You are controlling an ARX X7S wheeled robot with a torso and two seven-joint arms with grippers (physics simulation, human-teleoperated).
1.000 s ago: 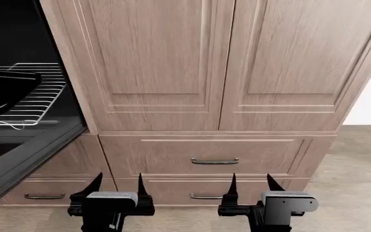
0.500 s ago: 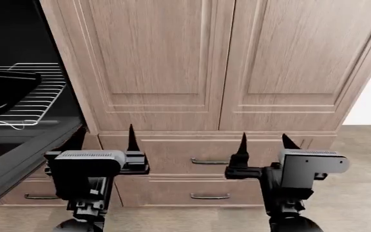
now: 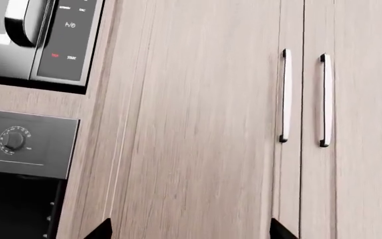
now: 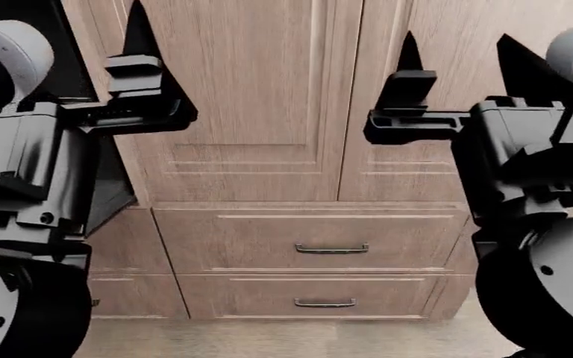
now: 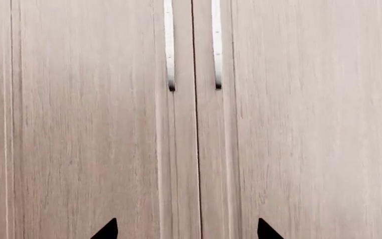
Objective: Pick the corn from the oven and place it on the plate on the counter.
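The corn is hidden: my left arm covers the oven's inside in the head view. The oven [image 3: 15, 209] shows in the left wrist view as a dark cavity under a grey panel with a dial [image 3: 13, 141]; a strip of it shows in the head view [image 4: 116, 186]. The plate and the counter are out of view. My left gripper [image 4: 80, 45] is raised beside the oven opening, open and empty, and in its own view [image 3: 191, 231] faces a wood cabinet door. My right gripper [image 4: 462, 52] is open and empty in front of the cabinet doors, as its own view [image 5: 185, 231] shows.
Tall wood-grain cabinet doors [image 4: 266, 97] with paired silver bar handles [image 5: 169, 45] fill the middle. Two drawers [image 4: 331, 248] with dark handles sit below them. A microwave [image 3: 38, 35] sits above the oven. Wood floor [image 4: 565, 216] shows at the right.
Both arms have risen from in front of the drawers to the height of the cabinet doors. The left arm now hides the oven rack, the black tray and the corn.
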